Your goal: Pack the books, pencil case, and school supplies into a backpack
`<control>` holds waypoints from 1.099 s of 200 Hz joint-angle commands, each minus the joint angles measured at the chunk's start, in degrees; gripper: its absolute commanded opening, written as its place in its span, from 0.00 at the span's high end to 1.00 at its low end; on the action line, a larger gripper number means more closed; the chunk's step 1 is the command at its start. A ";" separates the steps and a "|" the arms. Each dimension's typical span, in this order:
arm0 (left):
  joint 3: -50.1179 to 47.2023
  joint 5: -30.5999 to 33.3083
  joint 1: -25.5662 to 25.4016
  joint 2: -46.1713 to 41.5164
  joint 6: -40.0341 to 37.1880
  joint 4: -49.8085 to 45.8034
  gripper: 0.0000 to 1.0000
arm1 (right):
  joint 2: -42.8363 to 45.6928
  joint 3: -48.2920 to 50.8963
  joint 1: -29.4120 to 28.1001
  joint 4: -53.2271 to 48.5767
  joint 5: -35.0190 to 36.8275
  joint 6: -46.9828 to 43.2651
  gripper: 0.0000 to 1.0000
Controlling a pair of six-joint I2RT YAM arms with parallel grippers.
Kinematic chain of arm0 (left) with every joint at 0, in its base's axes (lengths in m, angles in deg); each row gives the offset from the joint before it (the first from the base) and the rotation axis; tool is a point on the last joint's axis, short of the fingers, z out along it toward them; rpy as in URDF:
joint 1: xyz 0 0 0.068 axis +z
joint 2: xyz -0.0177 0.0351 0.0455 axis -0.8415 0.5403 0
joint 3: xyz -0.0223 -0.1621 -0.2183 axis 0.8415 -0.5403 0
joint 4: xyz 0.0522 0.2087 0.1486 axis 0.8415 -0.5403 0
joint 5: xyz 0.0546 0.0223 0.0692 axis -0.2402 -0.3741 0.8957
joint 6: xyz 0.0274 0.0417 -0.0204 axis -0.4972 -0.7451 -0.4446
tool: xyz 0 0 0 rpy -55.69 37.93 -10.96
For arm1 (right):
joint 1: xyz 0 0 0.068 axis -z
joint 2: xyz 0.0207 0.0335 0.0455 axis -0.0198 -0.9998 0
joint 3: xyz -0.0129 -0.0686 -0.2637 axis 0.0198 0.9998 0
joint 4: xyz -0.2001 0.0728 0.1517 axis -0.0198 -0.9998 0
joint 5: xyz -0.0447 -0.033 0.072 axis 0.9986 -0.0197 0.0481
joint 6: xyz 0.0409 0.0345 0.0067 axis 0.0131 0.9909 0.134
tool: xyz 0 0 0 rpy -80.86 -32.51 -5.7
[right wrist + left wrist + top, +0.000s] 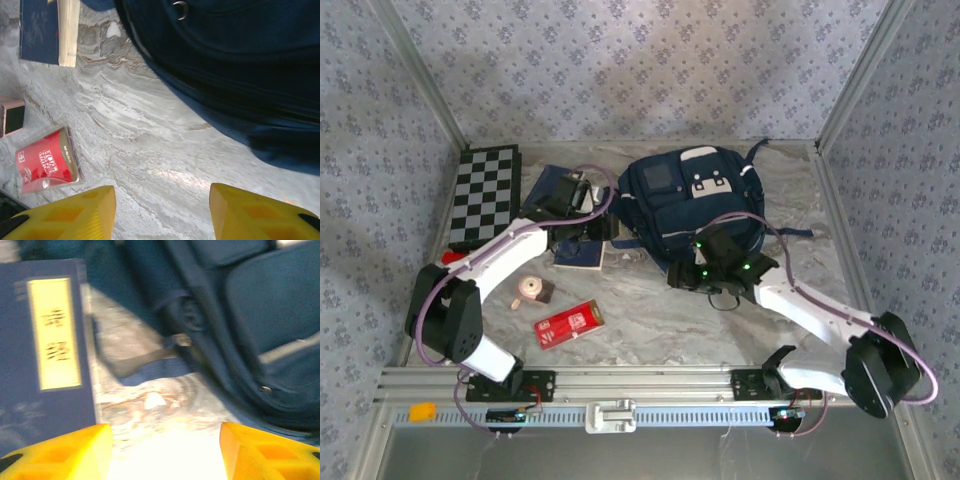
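While my left end effector (161,450) and right end effector (162,212) are both released and empty, a blue book (47,340) lies ahead-left of the left one, the backpack (270,320) ahead-right; its loose strap (150,367) could catch me while reaching.

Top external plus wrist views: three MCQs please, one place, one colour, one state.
1. Where is the pencil case? A in the backpack; B on the table; C on a book.
2. Label strip on the navy book? A yellow; B green; C white.
3. Left fingers? A shut on the pencil case; B apart, nothing between; C shut on the book.
Key: B, it lies flat on marble, apart from the backpack; A, the left wrist view shows the strip yellow; B, bare table shows between them.
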 commanded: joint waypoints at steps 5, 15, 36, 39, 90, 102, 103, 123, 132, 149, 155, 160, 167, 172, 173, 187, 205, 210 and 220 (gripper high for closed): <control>-0.59 4.03 3.45 0.62 1.23 -0.88 0.40 | -4.42 -3.33 -3.31 6.56 3.86 2.34 0.48; -0.51 3.77 5.29 2.09 1.46 -0.99 0.39 | -6.25 -4.04 -4.36 7.70 4.81 1.96 0.48; -0.88 4.72 8.65 4.89 1.80 -0.48 0.37 | -9.72 -4.65 -5.32 10.46 5.04 2.33 0.48; -0.92 4.79 9.28 5.28 1.88 -0.46 0.37 | -10.30 -4.75 -5.37 11.15 4.75 2.42 0.49; -4.56 3.28 16.62 8.69 3.95 3.56 0.31 | -21.14 -11.82 -7.20 13.47 3.02 0.48 0.48; -4.57 2.74 17.28 9.96 3.60 3.97 0.29 | -23.92 -13.95 -7.44 13.56 3.32 -0.21 0.48; -4.54 2.77 17.31 10.05 3.51 3.93 0.29 | -24.21 -14.21 -7.43 13.55 3.37 -0.21 0.48; -3.87 2.23 17.42 12.25 2.56 3.32 0.26 | -29.02 -18.45 -7.42 13.17 3.16 -1.11 0.48; -4.42 1.72 17.42 12.83 3.43 4.02 0.26 | -30.92 -20.30 -7.42 13.05 3.06 -1.79 0.48; -5.85 -0.21 17.36 13.39 4.66 5.73 0.26 | -33.68 -22.92 -7.31 12.31 4.43 -2.67 0.47; -6.20 -0.86 17.26 13.44 5.06 6.21 0.26 | -34.49 -23.69 -7.11 12.09 4.60 -2.97 0.47; -6.64 -1.57 16.97 13.48 5.05 6.98 0.26 | -35.19 -23.86 -6.77 11.91 4.44 -2.94 0.47; -7.15 -1.58 16.32 13.69 5.08 7.48 0.26 | -36.23 -25.29 -6.20 11.81 4.07 -3.16 0.47; -7.27 -1.23 15.76 14.01 5.18 7.40 0.26 | -36.83 -26.13 -5.77 11.66 3.96 -3.20 0.47; -7.25 -1.16 15.62 14.10 5.18 7.31 0.26 | -36.91 -26.23 -5.72 11.68 3.95 -3.20 0.47; -7.16 -0.73 13.79 15.01 5.14 6.29 0.27 | -38.20 -27.27 -4.57 11.11 3.95 -3.51 0.47; -8.34 0.64 10.79 14.73 5.85 6.80 0.28 | -39.50 -28.55 -3.28 10.09 5.31 -4.69 0.47; -8.53 1.27 9.88 14.58 6.31 6.71 0.28 | -39.81 -28.96 -2.92 9.96 5.52 -5.00 0.47; -9.27 1.77 8.22 14.16 7.13 6.87 0.30 | -40.68 -29.69 -1.95 9.66 5.75 -5.11 0.47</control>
